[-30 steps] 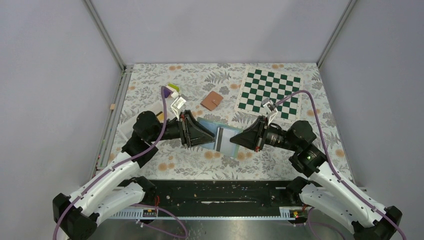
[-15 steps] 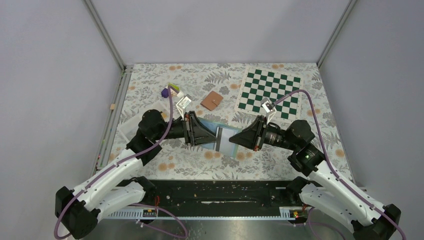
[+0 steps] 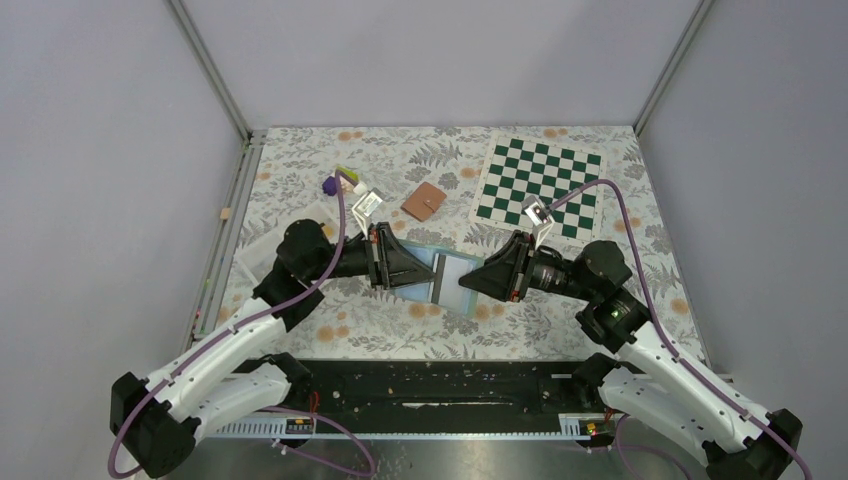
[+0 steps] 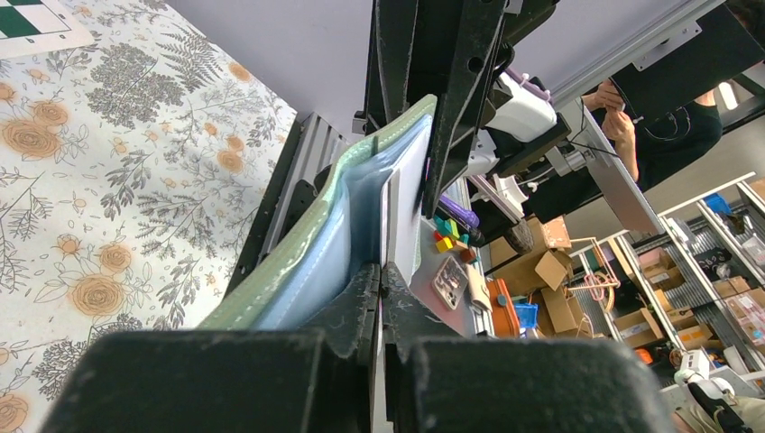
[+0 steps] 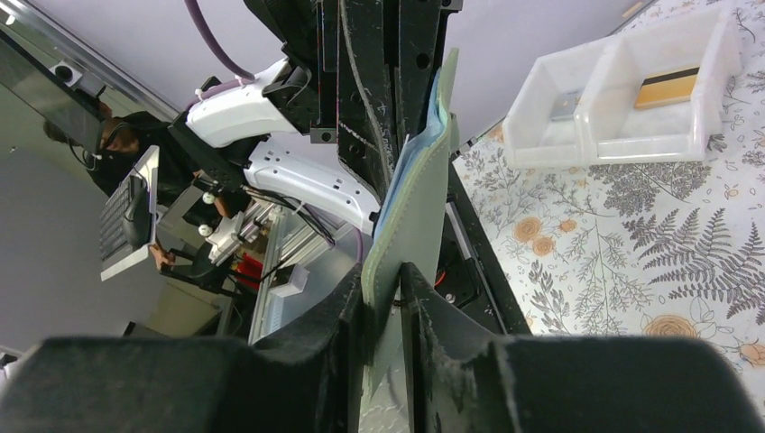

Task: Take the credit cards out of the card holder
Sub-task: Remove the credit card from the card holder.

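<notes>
Presently, card holder [image 5: 417, 207]: held up off the desk [image 3: 600, 130] between the two arms, about mid-desk, lying open and roughly level with its grey-green cover underneath and pale blue clear pages inside.
Left pincer [image 4: 381, 275]: fingers pressed nearly together, clamped on the near edge of the holder where the blue pages meet the cover; a white sheet or card edge sits in the same grip, and I cannot tell which it is.
Right pincer [image 5: 386, 293]: narrow, pinching the green cover at its edge from the opposite side; the cover reaches out level from the fingers toward the left pincer.
Pincers to each other: tips facing across the holder, just beside one another in the overhead view.
Credit card [image 5: 669, 87]: one yellow-orange card with a dark stripe lies in the end compartment of a bin, well apart from the holder.
Bin [image 5: 613, 135]: white translucent, divided into compartments, resting on the desk on the left arm's side; a small greyish item lies in the neighbouring compartment, too small to identify.
Cards inside the holder: cannot tell from these views.
Brown wallet [image 3: 424, 201]: flat on the desk beyond the holder.
Chessboard mat [image 3: 540, 180]: green and white, at the far right of the desk.
Small purple, green and white pieces [image 3: 343, 180]: far left, near the left wrist.
</notes>
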`<state>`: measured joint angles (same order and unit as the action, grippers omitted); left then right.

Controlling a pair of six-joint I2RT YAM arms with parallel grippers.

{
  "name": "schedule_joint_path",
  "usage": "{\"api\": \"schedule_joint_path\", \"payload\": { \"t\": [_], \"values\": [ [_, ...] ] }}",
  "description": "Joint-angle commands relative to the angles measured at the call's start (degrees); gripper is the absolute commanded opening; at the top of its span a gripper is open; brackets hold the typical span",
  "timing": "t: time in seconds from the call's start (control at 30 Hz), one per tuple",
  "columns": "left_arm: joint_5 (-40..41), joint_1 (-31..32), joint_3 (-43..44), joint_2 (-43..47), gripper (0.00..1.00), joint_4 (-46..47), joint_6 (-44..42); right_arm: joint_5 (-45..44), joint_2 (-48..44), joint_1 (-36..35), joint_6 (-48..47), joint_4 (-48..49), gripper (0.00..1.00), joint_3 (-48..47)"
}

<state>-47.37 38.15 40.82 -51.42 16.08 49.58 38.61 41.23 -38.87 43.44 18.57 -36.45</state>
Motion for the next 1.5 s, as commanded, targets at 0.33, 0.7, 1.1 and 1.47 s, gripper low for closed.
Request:
{"api": "schedule_joint_path", "payload": {
  "t": [0.33, 0.7, 1.1, 1.47],
  "values": [
    [2.4, 0.2, 0.9, 2.0, 0.0, -0.1, -2.1, 2.1, -1.7, 0.0, -0.2, 3.0, 0.07, -0.5],
    [3.5, -1.1, 1.8, 3.6, 0.0, -5.5, -5.2, 2.8, -2.5, 0.1, 0.2, 3.4, 0.02, -0.3],
    [3.9, -5.2, 3.2, 6.8, 0.0, -13.3, -8.9, 2.1, -3.5, 1.1, -0.3, 2.1, 0.0, 0.2],
    [5.8, -13.4, 8.9, 12.5, 0.0, -29.8, -17.1, -1.9, -6.6, 2.3, -2.4, -2.2, 0.0, 0.5]
  ]
}}
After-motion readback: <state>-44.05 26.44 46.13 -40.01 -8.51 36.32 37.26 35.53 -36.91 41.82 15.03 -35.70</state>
